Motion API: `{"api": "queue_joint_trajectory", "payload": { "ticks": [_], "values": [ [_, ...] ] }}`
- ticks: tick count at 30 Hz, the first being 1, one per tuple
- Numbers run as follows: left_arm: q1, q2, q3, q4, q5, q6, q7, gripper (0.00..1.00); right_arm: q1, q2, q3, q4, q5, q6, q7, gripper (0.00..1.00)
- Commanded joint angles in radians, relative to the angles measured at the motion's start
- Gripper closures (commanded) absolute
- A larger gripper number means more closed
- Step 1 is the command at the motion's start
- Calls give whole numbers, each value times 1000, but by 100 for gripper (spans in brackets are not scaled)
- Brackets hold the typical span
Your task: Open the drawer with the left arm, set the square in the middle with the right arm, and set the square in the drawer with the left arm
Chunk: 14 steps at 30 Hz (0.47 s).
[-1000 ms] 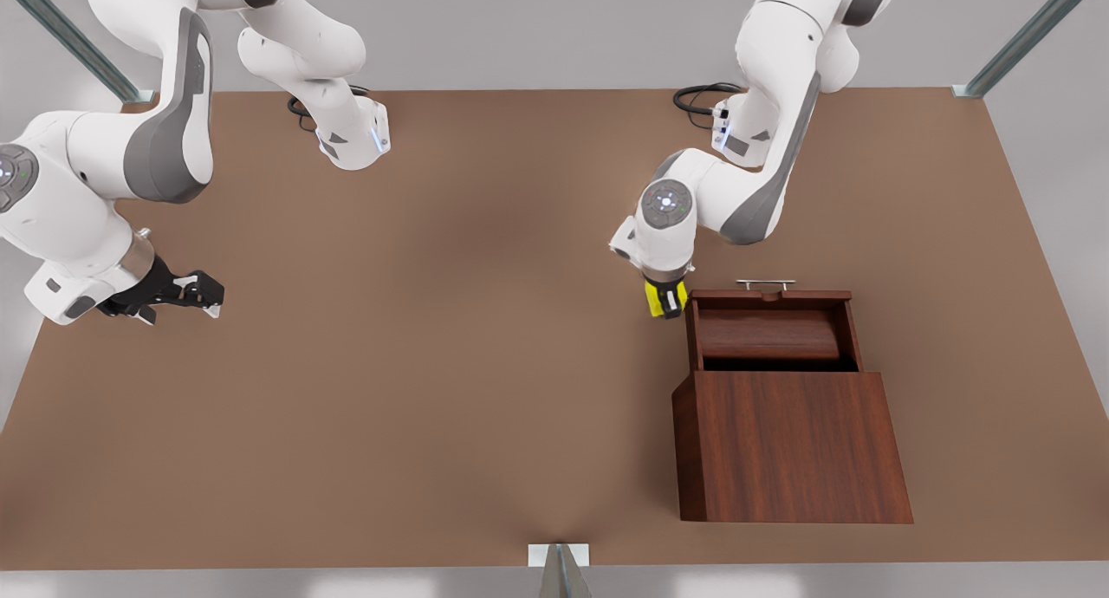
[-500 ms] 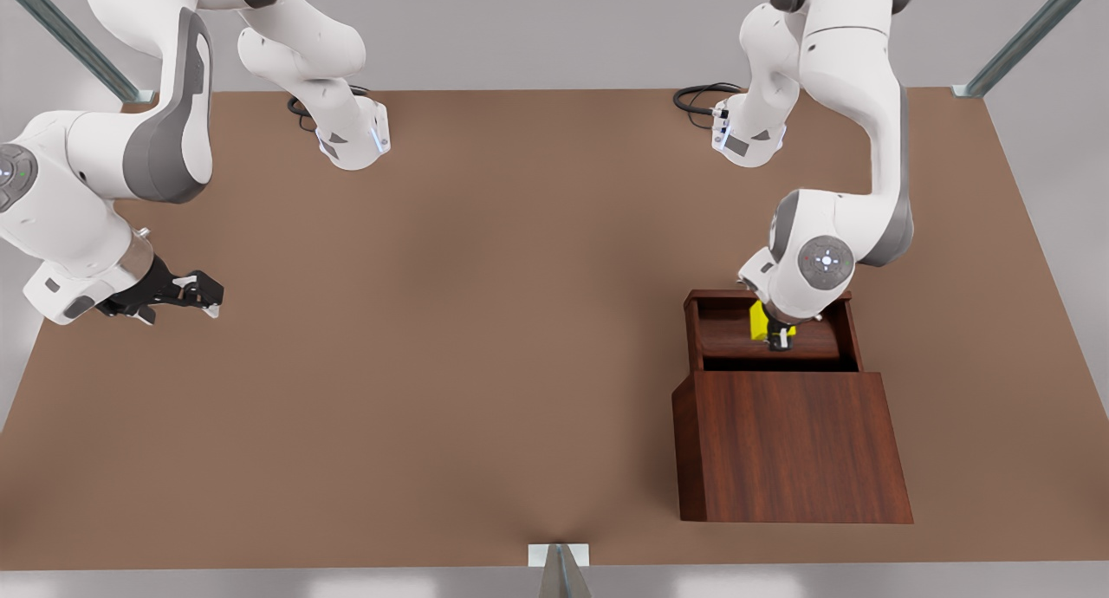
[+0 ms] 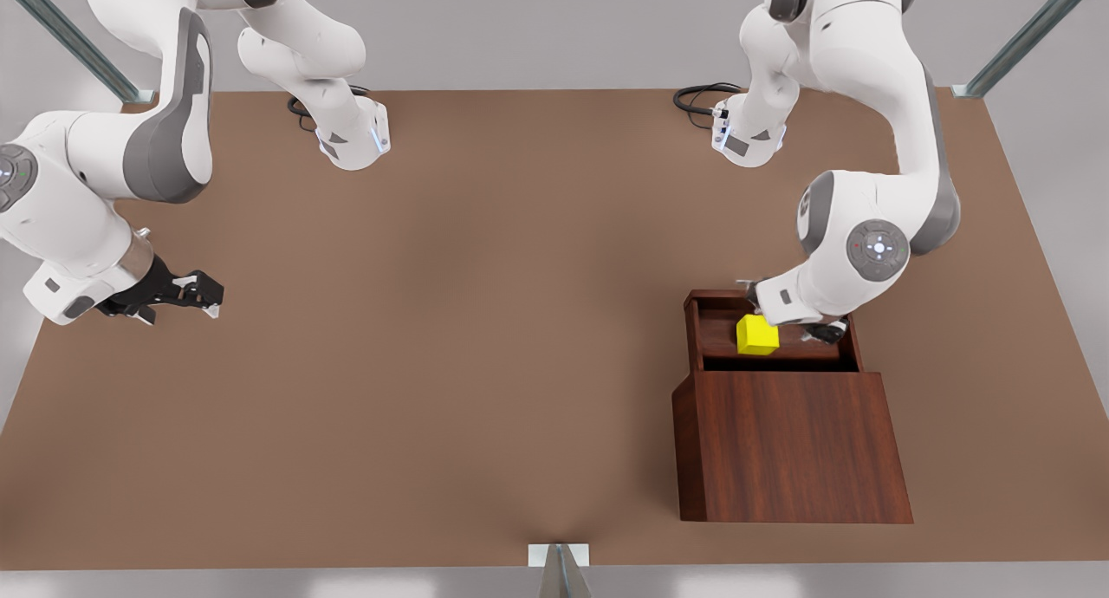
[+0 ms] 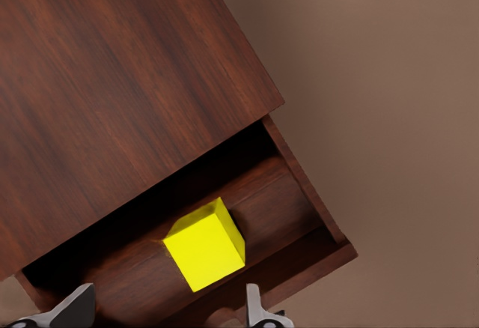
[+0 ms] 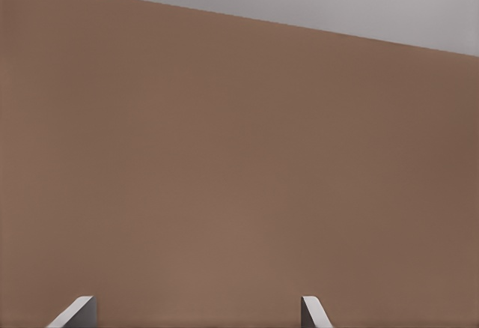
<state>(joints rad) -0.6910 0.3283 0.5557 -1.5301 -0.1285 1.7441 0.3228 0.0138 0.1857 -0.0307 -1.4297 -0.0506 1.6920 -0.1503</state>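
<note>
In the front view, at about four o'clock on the brown tabletop (image 3: 485, 338), the wooden cabinet (image 3: 793, 446) stands with its drawer (image 3: 703, 334) pulled out toward the far edge. The yellow square (image 3: 756, 334) lies inside that drawer, resting on the drawer floor, a little toward the front view's left of the tray's middle. The left gripper (image 3: 821, 329) sits at three o'clock from the square, just beside it and low over the drawer's far rim, largely covered by the white wrist of the left arm (image 3: 875, 234); the square is free of it. Over at nine o'clock on the table, the right gripper (image 3: 201, 296) hangs above bare tabletop, well apart from the cabinet, with its black fingers parted and nothing between them; the right arm (image 3: 104, 173) waits there.

In the left wrist view, the open drawer (image 4: 299, 193) juts from under the cabinet top (image 4: 112, 88), and the square (image 4: 206, 244) rests on its floor. The two grey fingertips (image 4: 75, 305) stand spread wide, one to each side of the square and short of it, gripping nothing.

In the right wrist view, two pale fingertips (image 5: 78, 309) are held apart over plain tabletop (image 5: 239, 178), released and holding nothing.
</note>
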Motion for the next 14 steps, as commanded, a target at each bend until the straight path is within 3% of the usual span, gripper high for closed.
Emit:
{"api": "queue_joint_trajectory", "payload": {
  "ticks": [1,3,6,8,10,14],
  "values": [
    [-1,-2,3,1,-20,0,-37,0,0,0,0,0,0,0,0,0],
    [53,-34,-2,21,-13,11,-102,0,0,0,0,-1,0,0,0,0],
    [395,-120,-404,27,156,12,-243,0,0,0,0,-1,0,0,0,0],
    [501,-163,-522,13,240,14,-260,0,0,0,0,0,0,0,0,0],
    [587,-190,-603,-4,242,23,-266,0,0,0,0,-1,0,0,0,0],
    [636,-193,-651,-12,242,25,-275,0,0,0,0,-1,0,0,0,0]
  ]
}}
